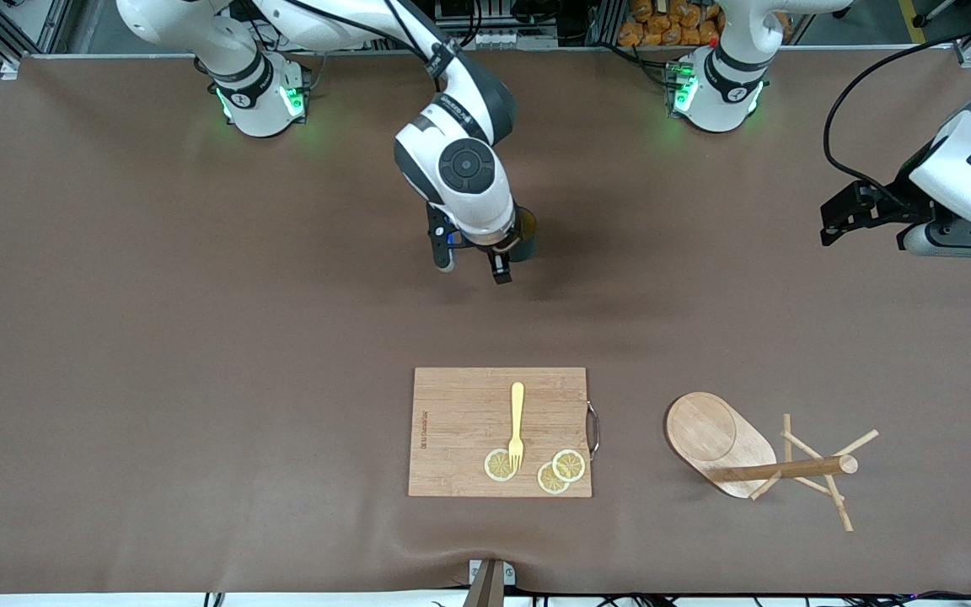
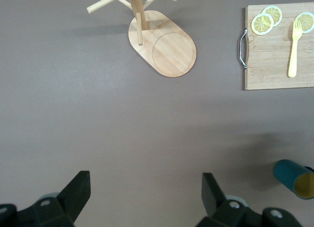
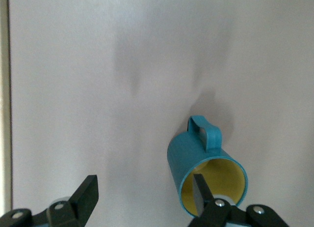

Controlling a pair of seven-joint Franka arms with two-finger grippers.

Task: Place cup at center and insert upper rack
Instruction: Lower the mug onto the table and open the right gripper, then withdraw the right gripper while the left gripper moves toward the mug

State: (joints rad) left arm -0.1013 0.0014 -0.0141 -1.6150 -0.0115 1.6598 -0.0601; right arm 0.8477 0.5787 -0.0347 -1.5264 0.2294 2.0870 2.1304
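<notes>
I see the right gripper (image 1: pixel 470 268) spread open beside the cup (image 3: pixel 205 170), one finger over its mouth; lowering carelessly could tip it. Left gripper (image 2: pixel 144 192) waits open. Upper rack (image 1: pixel 755 451) stands upright near the cutting board (image 1: pixel 498 430).

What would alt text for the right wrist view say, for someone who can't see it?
A teal cup with a yellow inside stands on the plain table, handle pointing to the top of the view. The right tool is open, one finger in front of the cup's rim.
</notes>
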